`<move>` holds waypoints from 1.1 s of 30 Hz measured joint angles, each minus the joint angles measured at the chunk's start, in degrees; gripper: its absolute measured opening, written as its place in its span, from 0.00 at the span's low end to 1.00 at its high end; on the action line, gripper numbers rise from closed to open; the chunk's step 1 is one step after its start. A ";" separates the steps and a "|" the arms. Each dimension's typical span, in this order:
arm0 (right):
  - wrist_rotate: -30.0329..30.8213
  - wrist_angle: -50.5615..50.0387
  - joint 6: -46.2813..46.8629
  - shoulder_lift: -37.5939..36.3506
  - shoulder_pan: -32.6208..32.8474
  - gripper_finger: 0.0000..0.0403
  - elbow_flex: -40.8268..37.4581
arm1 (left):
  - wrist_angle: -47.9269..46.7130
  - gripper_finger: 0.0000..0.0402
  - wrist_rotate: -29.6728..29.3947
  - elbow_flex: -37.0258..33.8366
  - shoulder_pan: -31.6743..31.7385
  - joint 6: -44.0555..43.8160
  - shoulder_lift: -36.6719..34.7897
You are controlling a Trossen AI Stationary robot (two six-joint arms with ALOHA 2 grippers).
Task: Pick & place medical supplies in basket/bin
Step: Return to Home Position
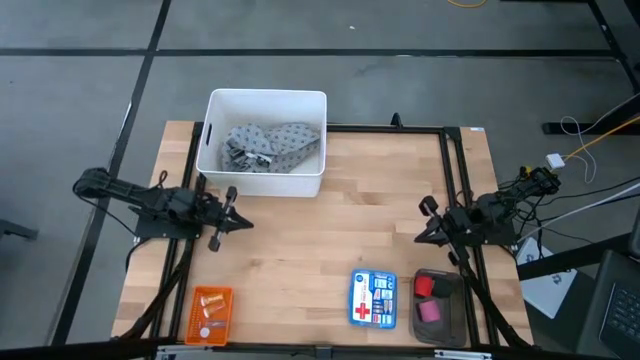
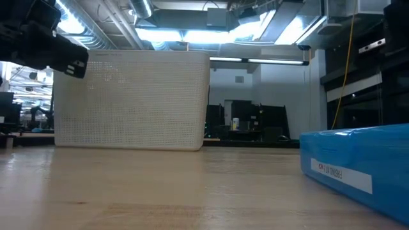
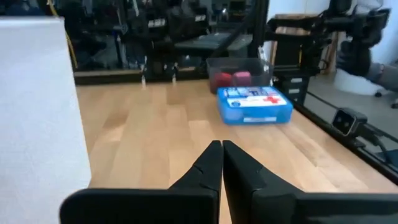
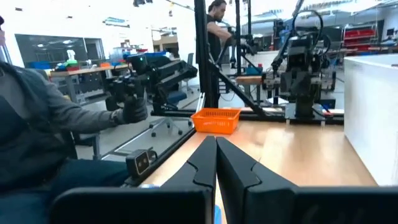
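A grey-blue patterned cloth (image 1: 265, 147) lies inside the white bin (image 1: 318, 140) at the table's far side. Red and pink cylinder pieces (image 1: 427, 298) sit in a dark tray (image 1: 456, 312) at the near right. Tan-gold vials (image 1: 207, 300) lie in an orange basket (image 1: 224, 322) at the near left. My left gripper (image 1: 243, 224) is shut and holds nothing, at the table's left edge, near side of the bin. My right gripper (image 1: 421, 236) is shut and holds nothing, at the right edge.
A blue first-aid box (image 1: 373, 298) lies flat near the front edge, beside the dark tray. A black frame runs along the table's edges. In the right wrist view a seated person (image 4: 43, 124) holds a control handle beyond the table. Bare wood lies between the two grippers.
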 joint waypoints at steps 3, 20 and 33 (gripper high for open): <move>0.02 -1.54 0.66 0.00 0.00 0.03 0.00 | 0.19 0.03 1.15 0.00 1.10 0.76 -0.02; -1.51 -4.03 0.80 1.31 0.54 0.03 0.00 | -2.57 0.01 0.47 -0.02 4.42 -1.79 1.22; -1.69 -3.87 -3.50 2.89 0.51 0.03 0.00 | -2.47 0.01 -0.58 -0.02 4.42 0.38 1.26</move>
